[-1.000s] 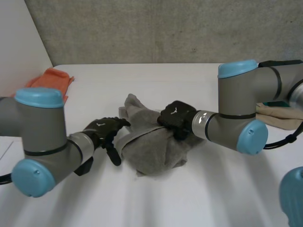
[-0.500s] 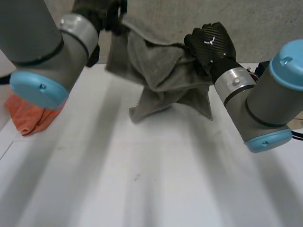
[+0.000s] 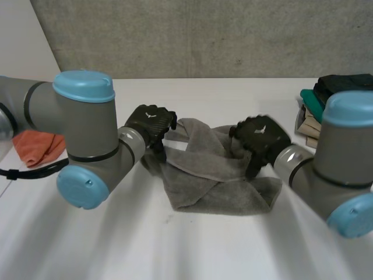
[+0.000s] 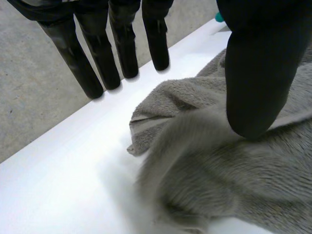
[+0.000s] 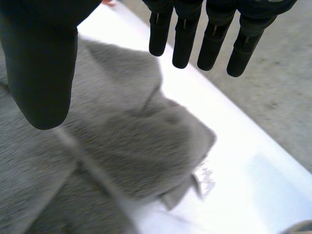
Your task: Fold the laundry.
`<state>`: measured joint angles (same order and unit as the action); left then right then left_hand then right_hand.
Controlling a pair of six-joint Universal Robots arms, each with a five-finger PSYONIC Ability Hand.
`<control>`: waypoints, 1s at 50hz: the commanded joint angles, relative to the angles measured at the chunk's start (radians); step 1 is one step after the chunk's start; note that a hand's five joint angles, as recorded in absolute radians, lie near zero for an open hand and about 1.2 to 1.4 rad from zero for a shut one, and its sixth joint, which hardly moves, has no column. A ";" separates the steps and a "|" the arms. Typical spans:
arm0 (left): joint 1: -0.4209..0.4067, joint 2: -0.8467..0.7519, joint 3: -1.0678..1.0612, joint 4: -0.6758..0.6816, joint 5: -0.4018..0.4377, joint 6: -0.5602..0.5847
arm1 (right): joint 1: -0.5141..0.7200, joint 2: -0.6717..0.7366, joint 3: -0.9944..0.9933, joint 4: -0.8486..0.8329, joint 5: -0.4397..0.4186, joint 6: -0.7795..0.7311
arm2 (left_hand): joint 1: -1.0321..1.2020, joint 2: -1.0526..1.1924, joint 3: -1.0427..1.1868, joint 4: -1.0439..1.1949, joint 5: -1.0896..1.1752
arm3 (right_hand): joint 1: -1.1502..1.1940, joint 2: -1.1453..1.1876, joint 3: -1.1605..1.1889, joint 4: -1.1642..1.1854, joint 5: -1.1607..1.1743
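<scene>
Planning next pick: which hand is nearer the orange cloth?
Left. The left hand sits at the grey towel's edge on the orange cloth's side; the right hand is across the towel, farther away.

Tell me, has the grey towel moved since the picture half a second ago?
Yes. The grey towel has come down: it hung before the concrete wall, now it lies on the white table, wholly below its far edge.

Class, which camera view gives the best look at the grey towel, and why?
The head view: the whole grey towel lies rumpled on the white table between the left hand and the right hand. Each wrist view gives a close patch with a hemmed corner near that hand's fingertips.
</scene>
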<state>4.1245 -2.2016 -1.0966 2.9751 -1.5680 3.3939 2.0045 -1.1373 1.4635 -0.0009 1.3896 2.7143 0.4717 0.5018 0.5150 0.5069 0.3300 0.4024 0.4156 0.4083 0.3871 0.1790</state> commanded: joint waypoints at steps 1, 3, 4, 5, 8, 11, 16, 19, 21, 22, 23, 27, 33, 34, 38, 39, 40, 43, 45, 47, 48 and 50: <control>0.043 0.114 -0.103 -0.019 0.013 -0.010 | -0.053 -0.019 -0.147 0.166 -0.037 0.013 | -0.185 -0.215 -0.228 -0.220 -0.218 | -0.037 -0.050 -0.043 -0.022 0.012; 0.065 0.135 -0.132 -0.013 0.017 -0.010 | -0.061 -0.009 -0.181 0.206 -0.052 0.002 | -0.197 -0.227 -0.240 -0.232 -0.229 | -0.037 -0.050 -0.043 -0.022 0.012; 0.089 0.157 -0.158 0.001 0.025 -0.013 | -0.069 0.011 -0.216 0.244 -0.069 -0.017 | -0.217 -0.247 -0.260 -0.252 -0.250 | -0.037 -0.050 -0.043 -0.022 0.012; 0.100 0.163 -0.172 0.007 0.031 -0.016 | -0.070 0.023 -0.235 0.263 -0.070 -0.030 | -0.229 -0.259 -0.272 -0.264 -0.262 | -0.034 -0.047 -0.040 -0.019 0.015; 0.141 0.183 -0.224 0.041 0.072 -0.021 | -0.070 0.079 -0.282 0.320 -0.083 -0.095 | -0.249 -0.280 -0.293 -0.285 -0.282 | -0.022 -0.036 -0.028 -0.007 0.027; 0.183 0.189 -0.273 0.068 0.112 -0.022 | -0.070 0.135 -0.305 0.328 -0.087 -0.197 | -0.267 -0.297 -0.310 -0.302 -0.300 | -0.022 -0.036 -0.028 -0.007 0.027; 0.250 0.187 -0.322 0.107 0.166 -0.024 | -0.073 0.198 -0.322 0.277 -0.093 -0.324 | -0.288 -0.318 -0.331 -0.323 -0.320 | -0.002 -0.015 -0.008 0.013 0.047; 0.290 0.177 -0.341 0.123 0.206 -0.025 | -0.069 0.237 -0.319 0.266 -0.098 -0.334 | -0.291 -0.321 -0.334 -0.326 -0.323 | 0.004 -0.009 -0.002 0.019 0.053; 0.312 0.163 -0.342 0.127 0.224 -0.027 | -0.066 0.252 -0.315 0.263 -0.098 -0.323 | -0.291 -0.321 -0.334 -0.326 -0.323 | 0.019 0.005 0.013 0.034 0.068; 0.325 0.148 -0.341 0.125 0.244 -0.027 | -0.063 0.267 -0.310 0.251 -0.098 -0.306 | -0.293 -0.324 -0.337 -0.329 -0.326 | 0.051 0.038 0.045 0.066 0.100; 0.335 0.137 -0.339 0.125 0.258 -0.027 | -0.061 0.275 -0.308 0.240 -0.098 -0.295 | -0.296 -0.327 -0.340 -0.332 -0.329 | 0.071 0.058 0.066 0.087 0.120; 0.355 0.097 -0.330 0.128 0.298 -0.028 | -0.052 0.291 -0.287 0.142 -0.095 -0.228 | -0.296 -0.327 -0.340 -0.332 -0.329 | 0.434 0.421 0.428 0.450 0.483; 0.347 0.031 -0.280 0.128 0.341 -0.025 | -0.047 0.237 -0.259 0.024 -0.084 -0.131 | -0.297 -0.327 -0.340 -0.332 -0.330 | 0.994 0.981 0.988 1.009 1.043; 0.336 0.011 -0.260 0.128 0.344 -0.024 | -0.040 0.193 -0.247 0.021 -0.090 -0.101 | -0.297 -0.327 -0.340 -0.332 -0.330 | 0.994 0.981 0.988 1.009 1.043; 0.303 -0.039 -0.198 0.122 0.345 -0.028 | -0.004 0.032 -0.239 0.025 -0.098 -0.032 | -0.297 -0.327 -0.340 -0.332 -0.330 | 0.994 0.981 0.988 1.009 1.043; 0.292 -0.049 -0.187 0.122 0.345 -0.028 | 0.000 -0.002 -0.239 0.027 -0.101 -0.018 | -0.297 -0.327 -0.340 -0.332 -0.330 | 0.994 0.981 0.988 1.009 1.043; 0.281 -0.058 -0.174 0.120 0.344 -0.028 | 0.000 -0.033 -0.239 0.028 -0.104 -0.005 | -0.297 -0.327 -0.340 -0.332 -0.330 | 0.994 0.981 0.988 1.009 1.043; 0.235 -0.092 -0.122 0.110 0.329 -0.033 | 0.002 -0.140 -0.244 0.035 -0.127 0.044 | -0.297 -0.327 -0.340 -0.332 -0.330 | 0.994 0.981 0.988 1.009 1.043; 0.208 -0.109 -0.095 0.098 0.316 -0.042 | 0.002 -0.173 -0.247 0.029 -0.136 0.067 | -0.297 -0.327 -0.340 -0.332 -0.330 | 0.994 0.981 0.988 1.009 1.043; 0.166 -0.132 -0.060 0.062 0.296 -0.054 | -0.007 -0.199 -0.261 0.027 -0.139 0.097 | -0.086 -0.116 -0.129 -0.121 -0.119 | 0.994 0.981 0.988 1.009 1.043; 0.151 -0.138 -0.048 0.044 0.286 -0.062 | -0.010 -0.206 -0.265 0.027 -0.138 0.107 | 0.060 0.030 0.017 0.025 0.027 | 0.994 0.981 0.988 1.009 1.043; 0.125 -0.150 -0.017 -0.002 0.260 -0.070 | -0.029 -0.223 -0.287 0.033 -0.120 0.131 | 0.375 0.345 0.331 0.340 0.342 | 0.994 0.981 0.988 1.009 1.043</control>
<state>4.3283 -2.3125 -1.1896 3.0601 -1.2538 3.3496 2.0028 -1.2995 1.2131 0.0257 1.2601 2.7844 0.3595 0.3508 0.3517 0.3540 0.1825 1.0994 1.1681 1.1823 1.1894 0.9791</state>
